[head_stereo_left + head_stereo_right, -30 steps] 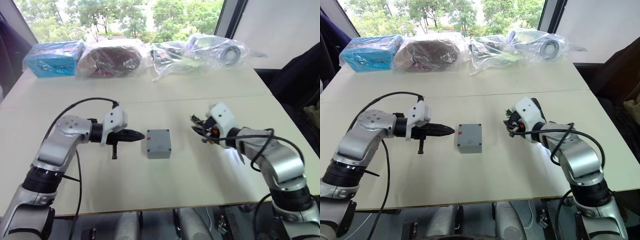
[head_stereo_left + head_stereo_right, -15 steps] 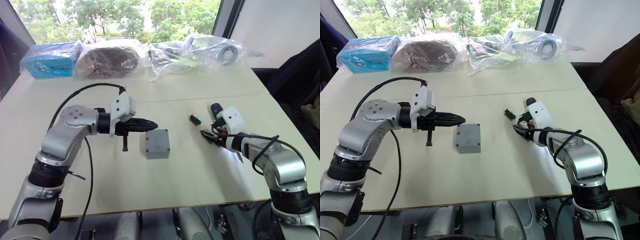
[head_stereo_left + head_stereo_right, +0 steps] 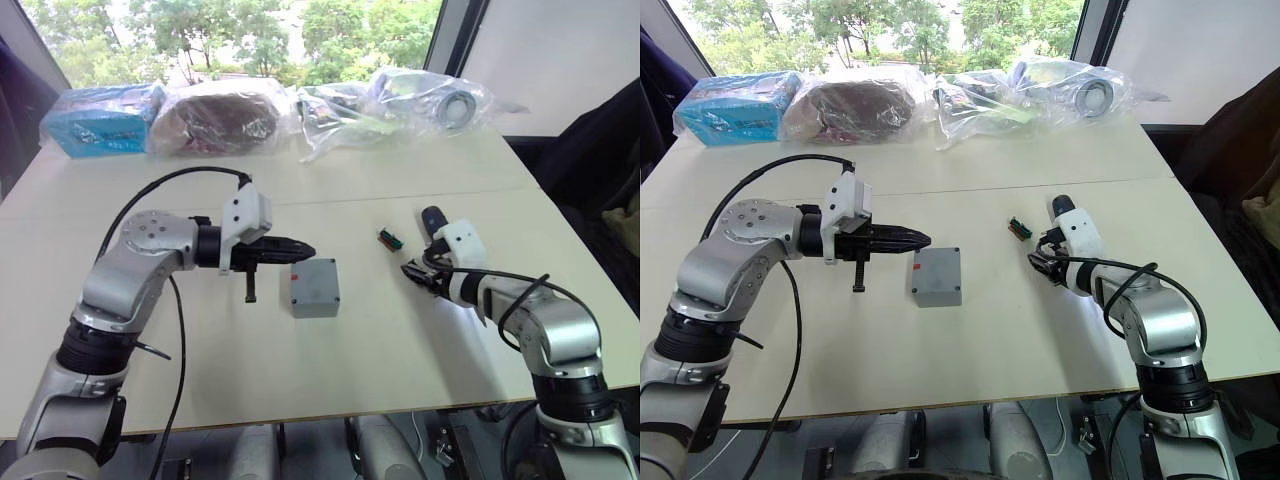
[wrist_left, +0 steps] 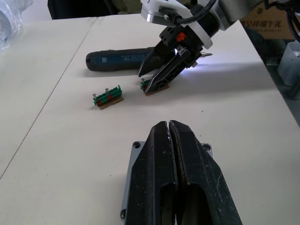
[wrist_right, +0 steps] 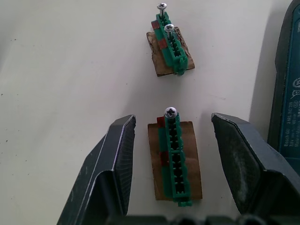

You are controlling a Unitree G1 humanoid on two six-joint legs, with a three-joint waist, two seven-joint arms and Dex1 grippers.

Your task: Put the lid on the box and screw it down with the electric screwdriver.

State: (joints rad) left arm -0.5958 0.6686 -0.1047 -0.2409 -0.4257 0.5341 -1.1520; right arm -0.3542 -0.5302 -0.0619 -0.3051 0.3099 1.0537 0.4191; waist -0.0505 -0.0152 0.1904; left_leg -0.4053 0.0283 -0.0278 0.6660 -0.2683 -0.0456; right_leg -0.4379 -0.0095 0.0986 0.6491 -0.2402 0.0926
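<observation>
The box (image 3: pixel 315 287) sits near the middle of the surface (image 3: pixel 330 370), with the lid (image 3: pixel 313 283) already on top of it, its small red mark toward the left arm. The left claw (image 4: pixel 168 136) hovers just beside and partly over the box's left edge, its two black fingers (image 4: pixel 157 168) pressed together with nothing between them. Off to the right, well apart from the box, the right claw (image 5: pixel 174 154) is low over the surface with its jaws spread wide, one finger (image 5: pixel 115 154) on each side of a small green-and-red piece (image 5: pixel 174 164) that lies on a brown card and carries an upright screw; the fingers do not touch it. A second green piece (image 5: pixel 169 44) with two screws lies just beyond it, nearer the box side. The screwdriver (image 4: pixel 124 57) lies flat just past the right claw, a bright light showing at its tip. Farther back, along the window edge, plastic bags (image 3: pixel 385 105) and a blue packet (image 3: pixel 105 118) line the surface.
</observation>
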